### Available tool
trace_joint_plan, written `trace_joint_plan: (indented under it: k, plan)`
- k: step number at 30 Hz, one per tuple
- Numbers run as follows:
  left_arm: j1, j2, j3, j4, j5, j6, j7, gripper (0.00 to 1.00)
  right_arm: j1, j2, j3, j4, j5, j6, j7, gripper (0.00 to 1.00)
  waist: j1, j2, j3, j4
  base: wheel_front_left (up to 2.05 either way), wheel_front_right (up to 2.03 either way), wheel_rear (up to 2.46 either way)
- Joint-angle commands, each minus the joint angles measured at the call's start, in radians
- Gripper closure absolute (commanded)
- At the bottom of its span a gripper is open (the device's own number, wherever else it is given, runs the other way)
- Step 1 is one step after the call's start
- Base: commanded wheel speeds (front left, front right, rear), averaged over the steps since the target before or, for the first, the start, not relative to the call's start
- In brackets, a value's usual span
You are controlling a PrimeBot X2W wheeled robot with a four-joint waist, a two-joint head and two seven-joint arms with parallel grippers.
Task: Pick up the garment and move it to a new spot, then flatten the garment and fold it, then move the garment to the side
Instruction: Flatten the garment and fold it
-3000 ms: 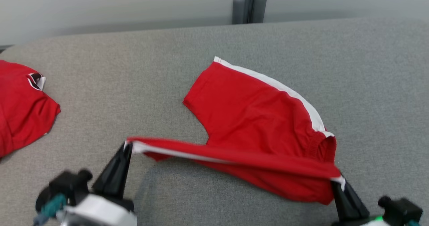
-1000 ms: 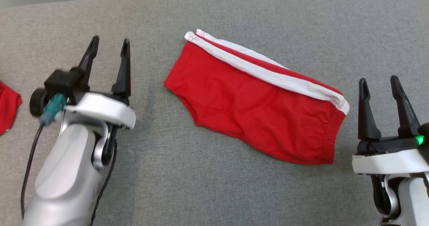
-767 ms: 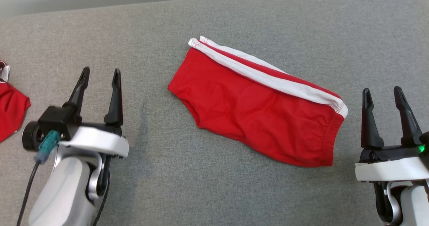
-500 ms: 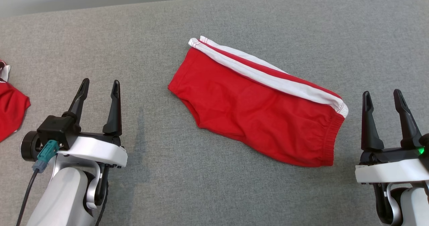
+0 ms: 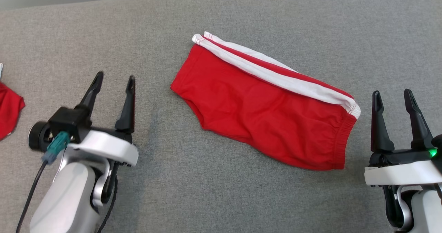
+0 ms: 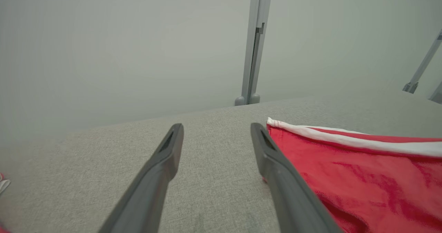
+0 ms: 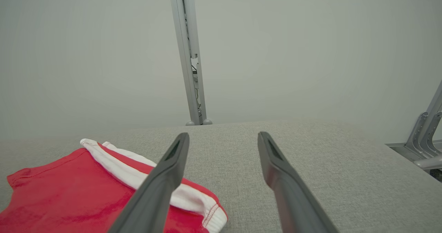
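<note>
Garment (image 5: 262,105): red shorts with white side stripes (image 5: 276,74), lying slantwise near the middle of the grey table (image 5: 207,198), flat and doubled over, so that the two stripes run side by side along the far edge and the gathered waistband (image 5: 340,139) faces my right side. Condition: a few soft wrinkles across the red panel, edges fairly well matched. Progress, as I judge it: relocation, flattening and at least one fold look done; shifting the garment to the side is not yet done, and a further fold may or may not be wanted. Left gripper (image 5: 115,76): fingers spread, nothing held, hovering over bare table off the leg end of the shorts, near but apart. Right gripper (image 5: 391,92): fingers likewise spread and unloaded, just beside the waistband end, not touching. Other items: a second red garment (image 5: 8,112) at the table's left edge, well apart from the shorts; a grey upright post (image 6: 255,43) beyond the table's far edge, against a pale wall. Obstructions: none that I can see between either gripper and the shorts; the second garment takes up part of the left side, so I judge that a placement there needs care.
</note>
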Motion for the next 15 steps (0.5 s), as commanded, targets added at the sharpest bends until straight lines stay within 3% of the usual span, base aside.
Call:
trace_joint_plan:
  k: [1,10,15]
  plan:
    - [-0.037,0.005,-0.011,-0.002,0.008,-0.016,0.01,0.0,-0.015,-0.005,-0.003,0.001,0.005,0.0,-0.002,0.0,0.0,0.0,0.008,-0.001,0.0,0.0,0.0]
    - [-0.22,-0.024,-0.118,0.135,0.004,-0.143,0.131,0.0,-0.057,-0.005,0.026,0.01,0.019,0.0,-0.002,0.0,0.0,0.0,0.059,-0.041,0.0,0.0,0.0]
    - [-0.29,-0.042,-0.153,0.268,-0.019,-0.186,0.191,0.0,-0.069,-0.005,0.037,0.016,0.035,0.0,-0.002,0.0,0.0,0.0,0.08,-0.076,0.0,0.0,0.0]
